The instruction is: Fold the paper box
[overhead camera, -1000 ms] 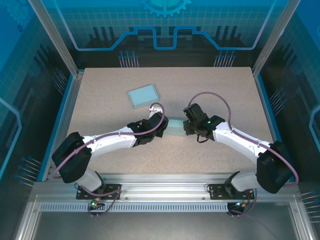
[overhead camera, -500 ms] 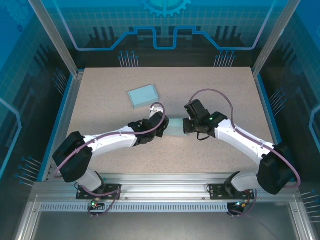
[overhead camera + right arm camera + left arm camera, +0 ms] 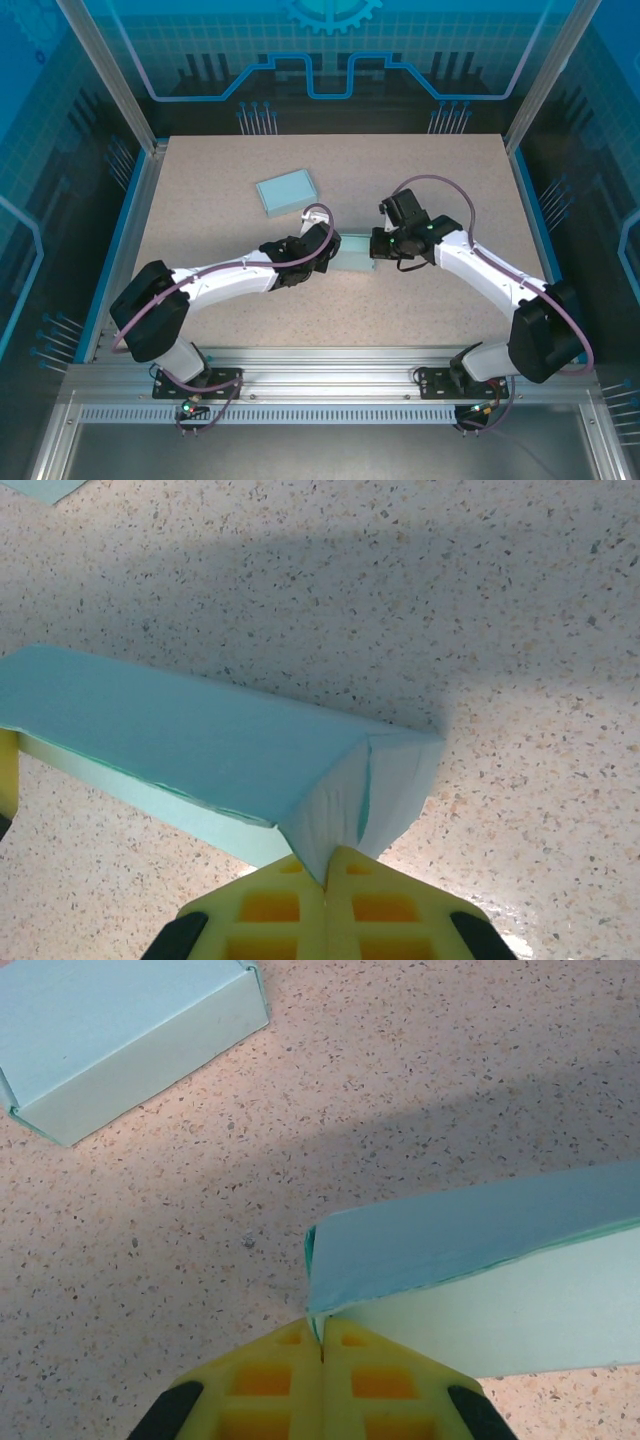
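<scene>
Teal paper box point(image 3: 355, 258), ends pinched, open tabletop point(image 3: 440, 170)

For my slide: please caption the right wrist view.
Shut right gripper pinching one end of the teal paper box.

Bright, even overhead light; soft broad shadows cross the tabletop point(image 3: 450, 1040) beside the paper box point(image 3: 480, 1240); focus sharp.

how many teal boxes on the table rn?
2. The rear-left box lies flat on the table; the mid-table box sits nearer the front. No others seem hidden.
</scene>
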You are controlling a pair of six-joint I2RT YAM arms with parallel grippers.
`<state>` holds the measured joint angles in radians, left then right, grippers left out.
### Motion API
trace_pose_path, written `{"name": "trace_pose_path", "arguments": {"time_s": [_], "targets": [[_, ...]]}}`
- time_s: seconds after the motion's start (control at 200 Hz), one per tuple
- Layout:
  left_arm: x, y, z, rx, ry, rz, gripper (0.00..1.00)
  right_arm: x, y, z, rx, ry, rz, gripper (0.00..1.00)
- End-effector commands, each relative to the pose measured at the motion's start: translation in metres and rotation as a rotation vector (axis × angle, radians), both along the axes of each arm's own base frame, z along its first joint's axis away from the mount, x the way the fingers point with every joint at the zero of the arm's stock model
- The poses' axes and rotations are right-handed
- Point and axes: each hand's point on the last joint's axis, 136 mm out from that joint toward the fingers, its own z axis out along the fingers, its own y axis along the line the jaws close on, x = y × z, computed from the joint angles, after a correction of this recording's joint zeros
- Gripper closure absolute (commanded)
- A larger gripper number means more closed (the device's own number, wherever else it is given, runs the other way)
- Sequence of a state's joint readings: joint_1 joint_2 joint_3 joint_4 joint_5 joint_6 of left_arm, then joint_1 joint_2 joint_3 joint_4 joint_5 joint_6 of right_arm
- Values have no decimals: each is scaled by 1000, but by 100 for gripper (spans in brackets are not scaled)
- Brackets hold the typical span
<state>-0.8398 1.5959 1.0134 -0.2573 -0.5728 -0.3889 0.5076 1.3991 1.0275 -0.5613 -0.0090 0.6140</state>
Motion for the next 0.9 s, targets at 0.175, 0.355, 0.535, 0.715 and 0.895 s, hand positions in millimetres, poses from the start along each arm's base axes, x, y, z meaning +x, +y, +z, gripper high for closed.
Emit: {"name": "trace_pose_path", "arguments": {"time_s": [0.175, 0.355, 0.535, 0.715, 0.895], "targets": [[-35, -4, -8, 11, 171, -155, 72, -4, -1, 5, -18, -19, 31, 97], [-31, -3, 22, -149, 166, -187, 58, -9, -10, 7, -102, -23, 61, 97], [-29, 6, 43, -247, 155, -210, 53, -12, -13, 9, -135, -19, 90, 96], [-24, 16, 50, -261, 145, -228, 52, -9, -6, 9, -144, -12, 113, 96], [-15, 15, 41, -228, 166, -268, 54, -4, -3, 6, -179, 6, 126, 96]]}}
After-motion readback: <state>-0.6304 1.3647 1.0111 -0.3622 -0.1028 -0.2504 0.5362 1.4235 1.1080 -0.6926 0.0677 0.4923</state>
